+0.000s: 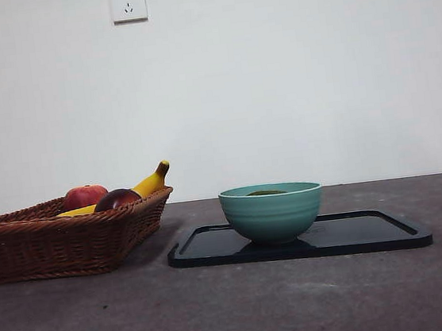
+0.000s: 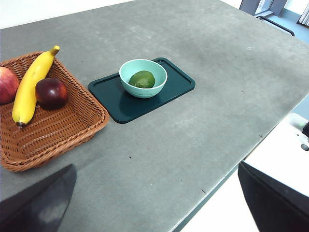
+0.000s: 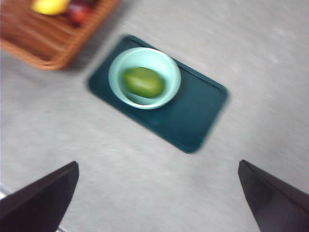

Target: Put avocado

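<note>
The avocado (image 2: 142, 79) lies in the teal bowl (image 2: 126, 82) on the dark tray (image 2: 175, 83). Both claws hang spread and empty, well above the counter (image 2: 203, 140). It looks firm, light and rounded (likely slippery), so grip across its middle.

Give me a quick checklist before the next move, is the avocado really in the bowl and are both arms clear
1. The avocado lies inside the bowl: ok.
2. Bowl stands upright on the tray: ok.
3. The left gripper is open, holds nothing and is well back from the bowl: ok.
4. The right gripper is open, empty and above the table, clear of the tray: ok.
5. Banana, red apple and dark fruit lie in the basket: ok.
6. Right arm at rest: no, its wrist view is blurred.
</note>
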Action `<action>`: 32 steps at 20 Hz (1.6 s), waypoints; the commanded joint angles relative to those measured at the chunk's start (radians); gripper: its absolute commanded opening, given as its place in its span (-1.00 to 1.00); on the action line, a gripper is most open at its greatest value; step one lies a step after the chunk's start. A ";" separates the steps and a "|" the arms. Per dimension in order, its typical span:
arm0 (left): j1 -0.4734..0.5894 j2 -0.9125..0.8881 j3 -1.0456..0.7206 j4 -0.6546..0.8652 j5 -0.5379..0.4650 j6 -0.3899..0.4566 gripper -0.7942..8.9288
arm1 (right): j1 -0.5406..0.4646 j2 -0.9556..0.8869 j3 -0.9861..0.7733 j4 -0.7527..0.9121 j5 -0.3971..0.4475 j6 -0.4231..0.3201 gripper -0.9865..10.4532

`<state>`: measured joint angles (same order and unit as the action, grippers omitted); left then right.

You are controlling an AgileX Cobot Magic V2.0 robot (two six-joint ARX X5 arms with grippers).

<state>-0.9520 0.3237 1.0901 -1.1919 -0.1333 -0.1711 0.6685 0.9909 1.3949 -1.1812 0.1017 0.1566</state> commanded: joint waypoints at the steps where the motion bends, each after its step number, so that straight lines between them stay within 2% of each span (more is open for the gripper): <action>1: -0.010 0.001 0.010 0.014 -0.005 0.002 0.30 | 0.045 -0.134 -0.134 0.071 0.008 0.051 0.19; 4: -0.010 0.001 0.010 0.014 -0.005 0.005 0.30 | 0.078 -0.304 -0.311 0.097 0.008 0.094 0.19; 8: -0.010 0.001 0.010 0.016 -0.005 0.005 0.30 | 0.083 -0.436 -0.431 0.097 0.008 0.129 0.19; 21: -0.010 0.001 0.010 0.021 -0.005 0.005 0.28 | 0.083 -0.457 -0.436 0.159 0.004 0.132 0.18; 22: -0.010 0.001 0.010 0.021 -0.005 0.005 0.11 | 0.083 -0.457 -0.436 0.159 0.004 0.132 0.07; 23: -0.010 0.001 0.010 0.021 -0.005 0.005 -0.24 | 0.083 -0.457 -0.436 0.156 0.004 0.132 -0.32; 24: -0.010 0.001 0.010 0.021 -0.005 0.005 -0.72 | 0.083 -0.457 -0.436 0.156 0.004 0.132 -0.83; 25: -0.010 0.001 0.010 0.024 -0.005 0.004 -0.78 | 0.083 -0.457 -0.436 0.158 0.004 0.128 -0.78; 32: -0.010 0.001 0.010 0.025 -0.005 0.002 -0.79 | 0.083 -0.457 -0.436 0.158 0.004 0.127 -0.79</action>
<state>-0.9520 0.3237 1.0901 -1.1782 -0.1333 -0.1711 0.7406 0.5297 0.9489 -1.0340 0.1051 0.2779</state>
